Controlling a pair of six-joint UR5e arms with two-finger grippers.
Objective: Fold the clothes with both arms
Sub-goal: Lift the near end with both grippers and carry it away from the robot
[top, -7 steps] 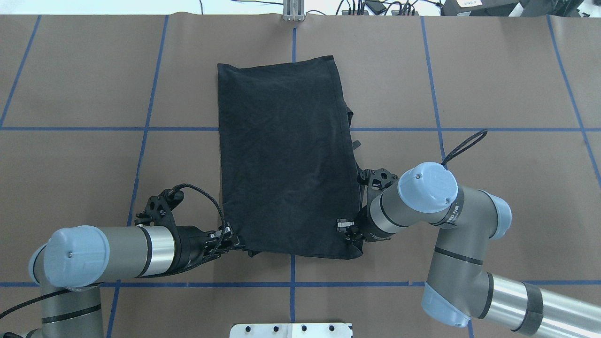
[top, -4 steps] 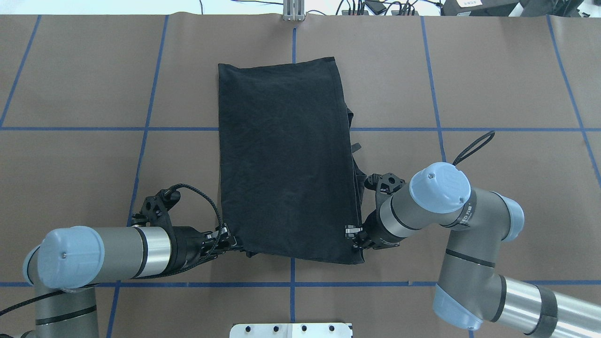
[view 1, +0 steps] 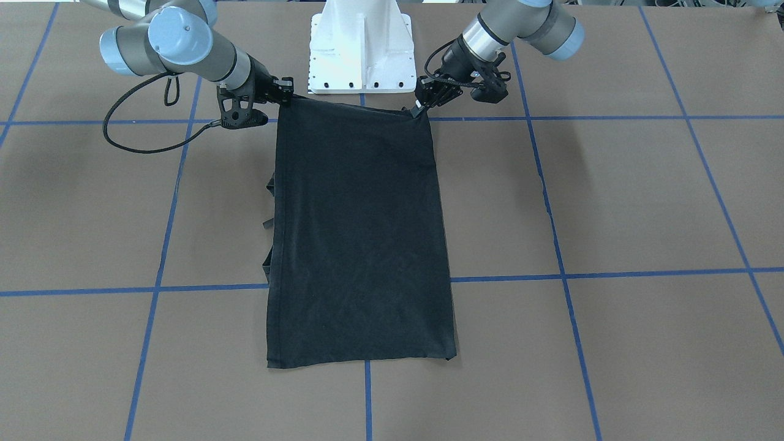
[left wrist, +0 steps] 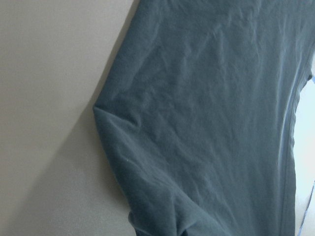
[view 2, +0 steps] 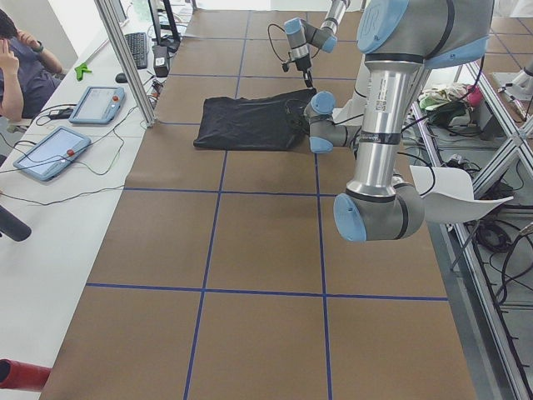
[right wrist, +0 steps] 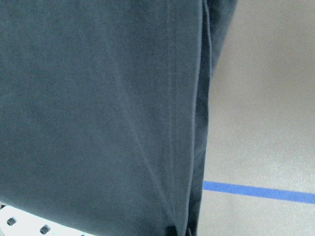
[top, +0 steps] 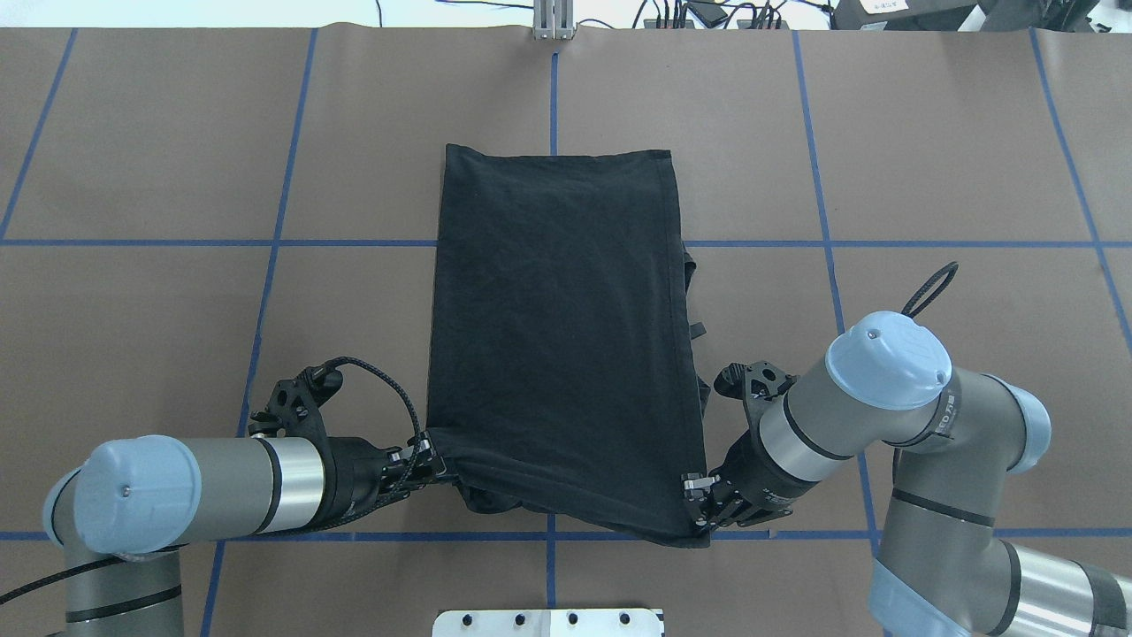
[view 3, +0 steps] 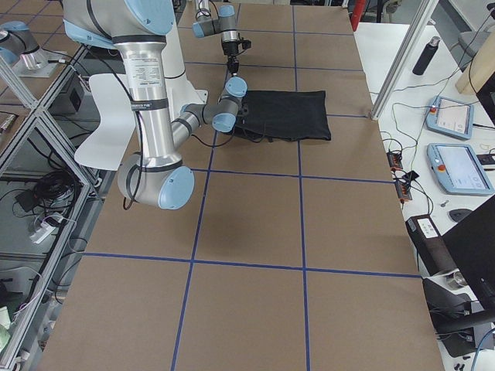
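Front view: the shirt (view 1: pixel 361 233) lies on the table (view 1: pixel 612 202) as a long, narrow rectangle, plain side up; its far end is flat and its near end is raised just before the pedestal (view 1: pixel 361 55). The left gripper (view 1: pixel 421 105) pinches one near corner and the right gripper (view 1: pixel 286 93) the other, both closed on cloth, so the edge between them runs fairly taut; such a matched hold at both corners seems meant to keep that edge straight when it is carried over. Scraps of tucked sleeve peep out on the right arm's side.

Overhead view: each gripper comes in low from its own side, nipped tight on its corner; the near edge sags a little in the middle, while the far edge lies square on the table; the crosswise fold is probably the step in hand and is not yet made.

Left-end view: the shirt is a dark slab close by the robot; the grippers are too small to judge.

Right-end view: much the same; the near arm hides its own grip.

Left wrist view: creased cloth fills most of the frame, with bare table beside it; no fingers show.

Right wrist view: stacked edges run up the frame, so several layers seem to be held together; blue tape (right wrist: pixel 256 191) crosses the table below.
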